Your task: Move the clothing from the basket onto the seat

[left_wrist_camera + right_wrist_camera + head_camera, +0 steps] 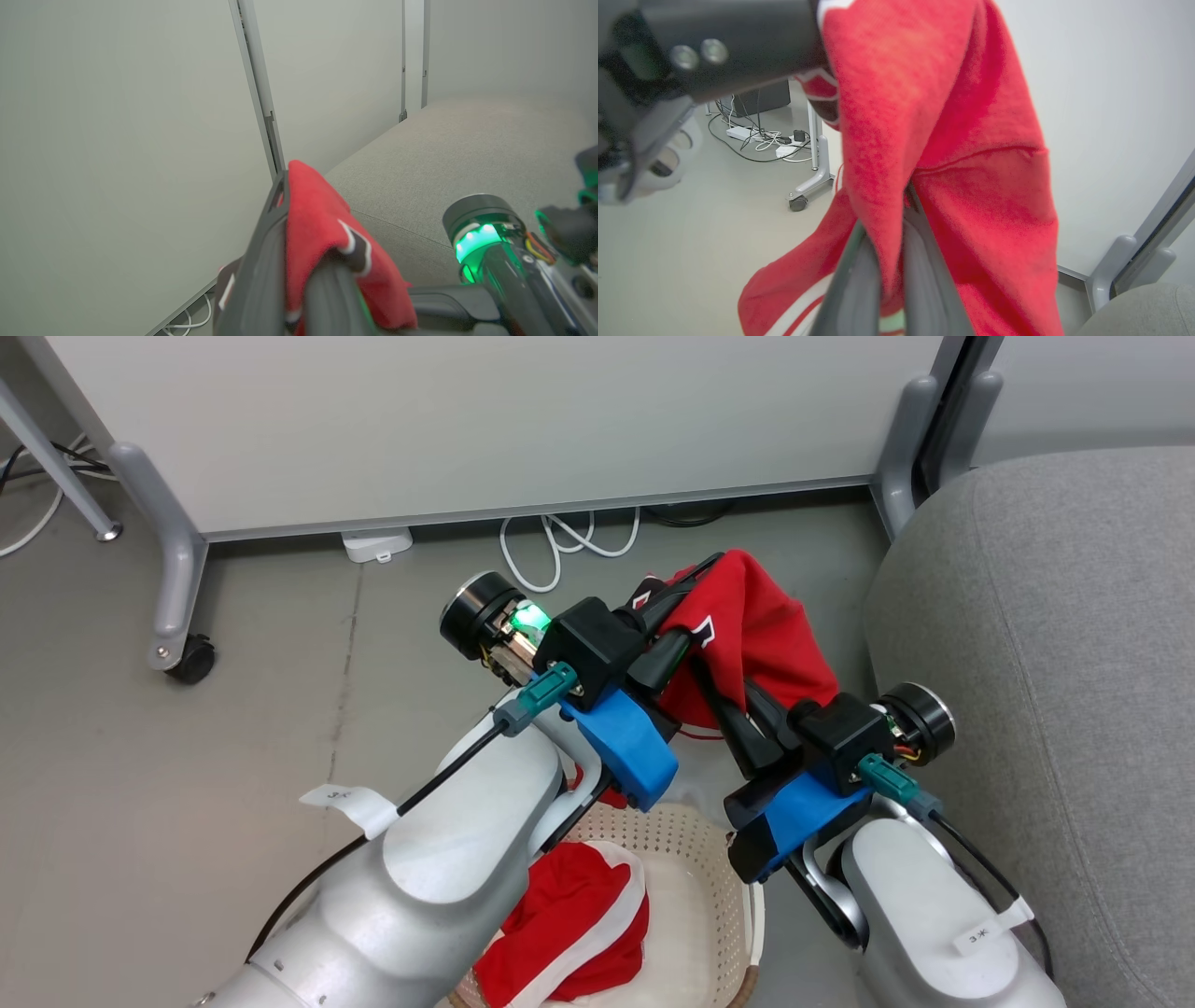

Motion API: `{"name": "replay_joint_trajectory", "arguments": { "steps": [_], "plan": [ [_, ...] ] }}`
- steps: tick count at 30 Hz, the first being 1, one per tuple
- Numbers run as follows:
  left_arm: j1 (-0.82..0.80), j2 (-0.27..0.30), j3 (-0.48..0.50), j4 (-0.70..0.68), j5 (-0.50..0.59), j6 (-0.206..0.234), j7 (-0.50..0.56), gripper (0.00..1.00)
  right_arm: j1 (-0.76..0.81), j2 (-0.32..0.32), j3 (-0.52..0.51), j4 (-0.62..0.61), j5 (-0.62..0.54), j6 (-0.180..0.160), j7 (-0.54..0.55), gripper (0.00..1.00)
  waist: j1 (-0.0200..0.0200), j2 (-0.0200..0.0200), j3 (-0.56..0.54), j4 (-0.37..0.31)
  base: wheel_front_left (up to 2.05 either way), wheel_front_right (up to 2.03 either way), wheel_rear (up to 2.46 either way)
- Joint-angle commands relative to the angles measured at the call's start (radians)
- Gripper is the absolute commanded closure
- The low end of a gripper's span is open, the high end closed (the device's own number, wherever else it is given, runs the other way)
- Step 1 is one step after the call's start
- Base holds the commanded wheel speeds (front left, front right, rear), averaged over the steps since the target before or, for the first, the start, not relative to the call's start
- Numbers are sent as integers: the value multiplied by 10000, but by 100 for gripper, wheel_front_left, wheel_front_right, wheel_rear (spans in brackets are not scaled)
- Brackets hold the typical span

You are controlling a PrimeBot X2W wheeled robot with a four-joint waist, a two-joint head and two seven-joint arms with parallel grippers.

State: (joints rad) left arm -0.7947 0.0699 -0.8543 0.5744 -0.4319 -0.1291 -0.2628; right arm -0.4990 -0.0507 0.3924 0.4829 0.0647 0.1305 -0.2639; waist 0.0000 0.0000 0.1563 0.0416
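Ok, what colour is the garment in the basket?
The garment is red with white stripes; head view shows it best.

Silvery-white forearms [448, 868] carry blue brackets [625, 747], black wrist housings [597, 649], teal cable plugs [551, 689] and white paper tags [350, 803].

Bare floor [187, 803] lies open on the robot's left of the basket [719, 868], up to the partition's grey foot [177, 588]. Straight ahead the white partition [467, 420] shuts the way, with white cables [560, 546] looped along its bottom edge. The grey seat [1074, 663] stands just beside the basket on the right (broad top, bare). Beyond the basket the left tool [303, 224] and right tool [889, 261] converge, both clamped on the clothing [756, 625] strung between them.
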Motion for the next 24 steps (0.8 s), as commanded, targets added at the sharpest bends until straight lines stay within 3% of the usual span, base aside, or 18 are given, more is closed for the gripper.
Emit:
{"name": "replay_joint_trajectory", "arguments": {
  "steps": [1, 8, 9, 10, 24],
  "plan": [
    [4, 27, -4, 21, -49, -19, -30, 100, -2, 4, 15, -61, 92, 5, -10, 100, 0, 0, -7, 0, 0, 0, 0],
    [12, 60, 105, -2, 55, 22, -30, 100, 105, 3, 4, -239, 119, 5, -10, 100, 0, 0, 5, 1, 0, 0, 0],
    [29, 55, 143, -17, 87, 29, -30, 61, 108, 3, -4, -259, 122, 5, -10, 100, 0, 0, 10, 1, 0, 0, 0],
    [53, 51, 163, -17, 107, 28, -30, 0, 109, 3, -29, -297, 140, 5, -10, 100, 0, 0, 15, 3, 0, 0, 0],
    [328, 120, 438, 6, 425, 13, -30, 0, 225, 5, -348, -859, 151, 5, -10, 100, 0, 0, 82, -70, 0, 0, 0]
  ]
}}
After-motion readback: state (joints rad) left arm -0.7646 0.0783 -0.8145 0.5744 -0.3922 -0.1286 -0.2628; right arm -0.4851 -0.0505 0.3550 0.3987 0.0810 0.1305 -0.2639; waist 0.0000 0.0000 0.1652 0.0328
